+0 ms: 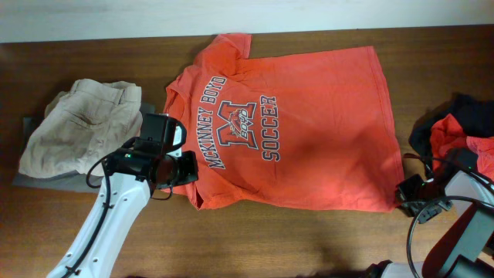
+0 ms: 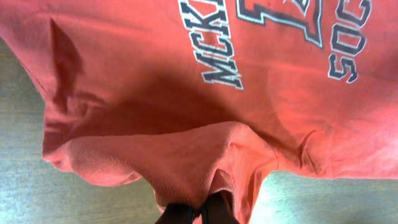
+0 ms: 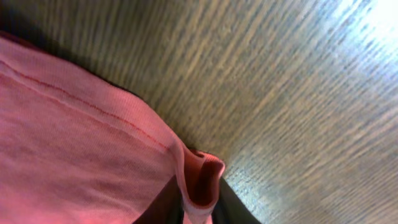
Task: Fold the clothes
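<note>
- Since the shirt (image 1: pixel 309 116) lies flat and print-up across the table (image 1: pixel 309 239) in the overhead view, with the left claw (image 1: pixel 179 168) at its sleeve end and the right claw (image 1: pixel 407 193) at the hem corner, one arm lifting ahead of the other would likely skew it. A wide swing could also drag it into the khaki pile (image 1: pixel 77 131) or the red-and-black heap (image 1: pixel 463 131).
- Left wrist: the left claw (image 2: pixel 199 214) is pinched shut on a bunched sleeve fold. The bunch looks to hold more than one layer, so the fold may come up lumpy or crooked.
- Right wrist: the right claw (image 3: pixel 199 202) is closing on a thin curl of hem at the corner. So little cloth sits between the fingers that a firm pull could slip it free.
</note>
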`<state>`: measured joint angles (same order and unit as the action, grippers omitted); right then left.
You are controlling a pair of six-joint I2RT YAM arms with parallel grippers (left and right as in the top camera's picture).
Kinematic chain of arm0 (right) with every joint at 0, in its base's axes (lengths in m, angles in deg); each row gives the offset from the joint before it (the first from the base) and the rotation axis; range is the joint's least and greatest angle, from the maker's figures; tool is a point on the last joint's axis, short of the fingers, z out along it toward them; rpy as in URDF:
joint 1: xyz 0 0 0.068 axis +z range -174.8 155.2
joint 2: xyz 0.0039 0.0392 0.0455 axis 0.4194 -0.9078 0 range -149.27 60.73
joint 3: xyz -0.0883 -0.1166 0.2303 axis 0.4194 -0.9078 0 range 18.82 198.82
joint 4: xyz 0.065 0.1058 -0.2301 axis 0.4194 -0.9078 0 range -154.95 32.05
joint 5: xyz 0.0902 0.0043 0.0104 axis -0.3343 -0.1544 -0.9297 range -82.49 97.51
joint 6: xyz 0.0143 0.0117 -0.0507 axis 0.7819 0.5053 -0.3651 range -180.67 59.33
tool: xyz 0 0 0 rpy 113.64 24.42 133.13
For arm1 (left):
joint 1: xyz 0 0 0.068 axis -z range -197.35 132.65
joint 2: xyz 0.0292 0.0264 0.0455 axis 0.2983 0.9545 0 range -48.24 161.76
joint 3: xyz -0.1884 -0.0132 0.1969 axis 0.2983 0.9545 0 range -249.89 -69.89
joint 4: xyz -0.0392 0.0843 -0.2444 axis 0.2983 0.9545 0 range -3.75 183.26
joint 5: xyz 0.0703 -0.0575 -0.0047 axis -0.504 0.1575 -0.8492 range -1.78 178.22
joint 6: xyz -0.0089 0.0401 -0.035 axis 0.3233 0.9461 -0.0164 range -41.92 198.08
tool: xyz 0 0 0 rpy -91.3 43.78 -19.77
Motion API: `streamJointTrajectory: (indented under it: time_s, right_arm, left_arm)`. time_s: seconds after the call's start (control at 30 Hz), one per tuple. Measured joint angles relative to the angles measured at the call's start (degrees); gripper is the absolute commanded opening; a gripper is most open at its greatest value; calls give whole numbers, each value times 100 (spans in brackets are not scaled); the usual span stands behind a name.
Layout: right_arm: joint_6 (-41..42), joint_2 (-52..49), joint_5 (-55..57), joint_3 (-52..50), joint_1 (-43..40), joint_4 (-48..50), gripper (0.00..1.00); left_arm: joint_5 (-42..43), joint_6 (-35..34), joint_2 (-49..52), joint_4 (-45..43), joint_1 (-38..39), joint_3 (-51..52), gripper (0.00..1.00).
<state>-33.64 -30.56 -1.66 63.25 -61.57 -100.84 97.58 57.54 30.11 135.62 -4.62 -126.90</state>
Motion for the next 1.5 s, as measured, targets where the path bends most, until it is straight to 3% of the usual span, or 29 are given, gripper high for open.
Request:
streamJointTrajectory:
  time_s: [0.07,0.17,0.37,0.6,1.07,1.5]
  right_arm:
    - [-17,50,-46,-42,0,-199,14]
    - [-98,323,-105,-114,0,-719,4]
    - [-326,1176,-190,164,0,-1784,4]
    - [-369,1561,-240,833,0,-1956,4]
    - [-367,1051,-841,931,20,-944,4]
    - [-20,306,-1338,949,1049,1259,4]
  left_arm:
    - [0,2,0,96,0,-33,0]
    - [-15,68,0,367,0,-269,0]
    - [-293,179,-2,872,0,-789,0]
    - [-621,260,-2,743,-15,-988,0]
    - [-752,680,72,-693,-260,-1001,0]
    - [-780,1093,1040,-1556,-260,-1003,1]
